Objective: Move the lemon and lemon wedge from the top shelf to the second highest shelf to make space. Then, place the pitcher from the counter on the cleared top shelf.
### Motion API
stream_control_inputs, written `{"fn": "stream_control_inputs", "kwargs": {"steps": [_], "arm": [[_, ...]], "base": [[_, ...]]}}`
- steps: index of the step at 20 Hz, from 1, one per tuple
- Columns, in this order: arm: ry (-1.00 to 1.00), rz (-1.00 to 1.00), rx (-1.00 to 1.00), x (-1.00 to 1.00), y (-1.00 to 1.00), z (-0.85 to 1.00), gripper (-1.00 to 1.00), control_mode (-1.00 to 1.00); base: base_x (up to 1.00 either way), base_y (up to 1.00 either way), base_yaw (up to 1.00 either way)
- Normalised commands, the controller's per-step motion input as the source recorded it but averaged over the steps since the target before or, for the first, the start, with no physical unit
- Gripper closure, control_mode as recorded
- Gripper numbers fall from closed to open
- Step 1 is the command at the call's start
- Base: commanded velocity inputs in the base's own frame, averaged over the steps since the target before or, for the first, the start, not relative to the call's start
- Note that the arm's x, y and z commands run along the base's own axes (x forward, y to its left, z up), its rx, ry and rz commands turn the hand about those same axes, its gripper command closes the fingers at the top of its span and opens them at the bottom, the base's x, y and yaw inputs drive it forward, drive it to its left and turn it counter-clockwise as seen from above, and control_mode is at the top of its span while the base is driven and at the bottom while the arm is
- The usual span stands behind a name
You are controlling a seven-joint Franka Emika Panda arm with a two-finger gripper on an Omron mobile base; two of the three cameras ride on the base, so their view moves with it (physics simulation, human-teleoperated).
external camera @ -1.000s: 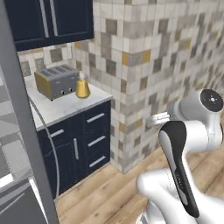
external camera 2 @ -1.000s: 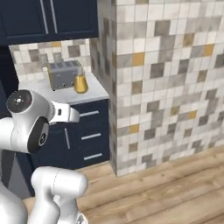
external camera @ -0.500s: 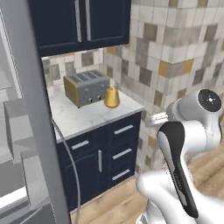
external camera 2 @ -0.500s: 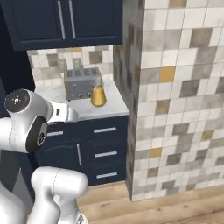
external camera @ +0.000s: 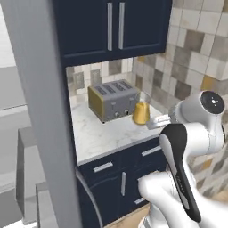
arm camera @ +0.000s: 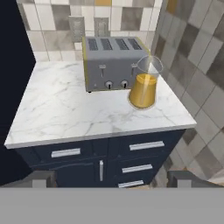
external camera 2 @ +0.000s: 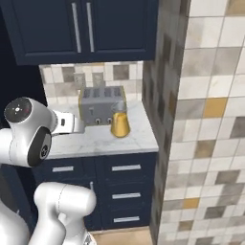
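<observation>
Pitcher (arm camera: 145,85) — holding orange juice — beside toaster (arm camera: 114,62); end effector (arm camera: 112,178) spread, empty.

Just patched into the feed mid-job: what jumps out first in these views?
The pitcher of orange juice stands out, bright on the white marble counter, at the right front corner of the silver four-slot toaster. Dark navy drawers sit below the counter and navy cabinets hang above. A mosaic tiled wall juts out to the right.

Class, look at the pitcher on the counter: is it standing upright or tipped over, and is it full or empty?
Upright and partly filled. The pitcher stands on its base on the counter, orange liquid filling most of it, clear rim above.
</observation>
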Motion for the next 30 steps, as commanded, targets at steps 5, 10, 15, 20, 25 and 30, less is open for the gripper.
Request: {"fn": "stream_control_inputs", "kwargs": {"steps": [5, 10, 15, 20, 25, 30], "arm": [[0.00, 0.00, 0.00, 0.00, 0.00, 0.00, -1.00, 1.00], [0.00, 0.00, 0.00, 0.00, 0.00, 0.00, -1.00, 1.00], [-0.01, -0.03, 0.00, 0.29, -0.07, -0.11, -1.00, -1.00], [0.00, -0.10, 0.00, 0.42, 0.00, -0.24, -1.00, -1.00], [0.02, -0.09, 0.00, 0.40, 0.00, -0.45, -1.00, -1.00], [0.04, -0.05, 0.00, 0.49, 0.00, -0.57, -1.00, -1.00]], "base": [[0.54, -0.34, 0.13], [0.27, -0.47, 0.00], [0.00, 0.00, 0.00], [0.00, 0.00, 0.00], [0.00, 0.00, 0.00], [0.00, 0.00, 0.00]]}}
